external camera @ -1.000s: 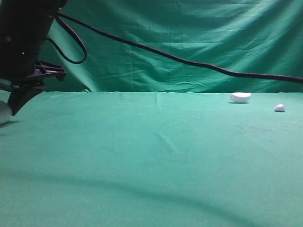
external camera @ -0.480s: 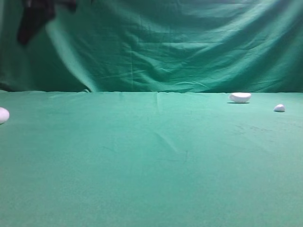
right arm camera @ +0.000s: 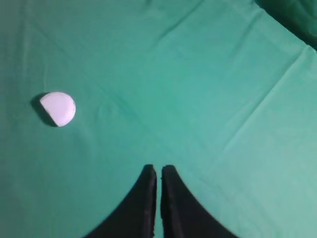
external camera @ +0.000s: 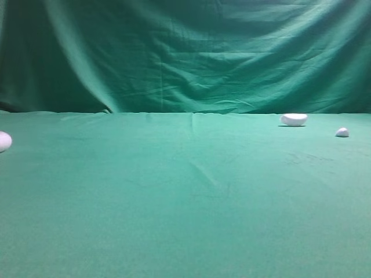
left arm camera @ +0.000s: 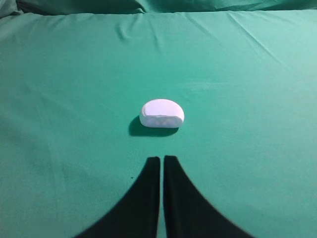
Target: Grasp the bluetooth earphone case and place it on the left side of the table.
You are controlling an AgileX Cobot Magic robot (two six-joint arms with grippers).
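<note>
Bluetooth earphone case lay at far left edge of table, probably same white case just ahead of right gripper. Left gripper pinched together, empty. Right gripper likewise closed, holding nothing.

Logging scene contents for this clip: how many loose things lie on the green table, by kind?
bluetooth earphone case: 1
white bean-shaped lump: 1
tiny white pebble-like piece: 1
Total: 3
</note>
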